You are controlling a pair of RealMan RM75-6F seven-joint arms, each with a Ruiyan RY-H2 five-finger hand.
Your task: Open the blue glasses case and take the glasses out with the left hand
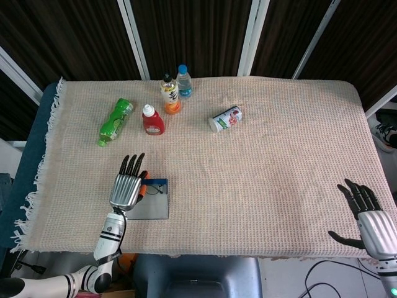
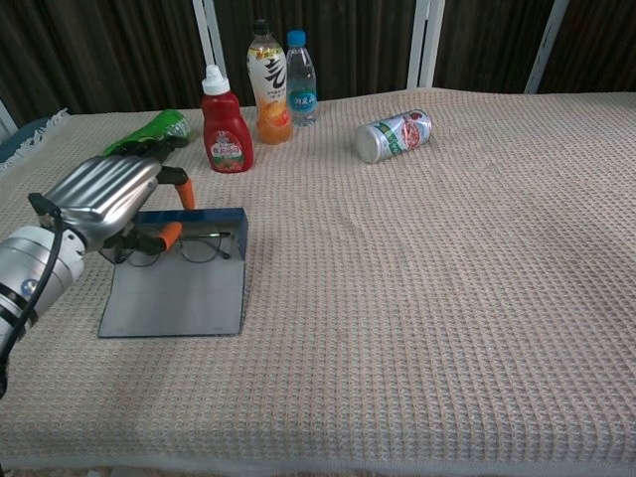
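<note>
The blue glasses case [image 2: 174, 293] lies open near the table's front left edge, its lid flat toward me and its blue tray wall [image 2: 194, 217] behind. The thin-framed glasses [image 2: 202, 246] lie in the tray. My left hand [image 2: 104, 199] hangs over the case's left end, its orange-tipped thumb on the glasses' left part and a finger beyond the far wall, pinching there. The head view shows the same hand [image 1: 126, 188] covering the left side of the case [image 1: 152, 202]. My right hand [image 1: 366, 214] hovers at the front right, fingers spread, holding nothing.
Behind the case are a lying green bottle [image 1: 115, 121], a red ketchup bottle [image 2: 225, 134], an orange juice bottle [image 2: 268, 84] and a water bottle [image 2: 301, 79]. A can [image 2: 395, 134] lies on its side at centre back. Woven cloth covers the table.
</note>
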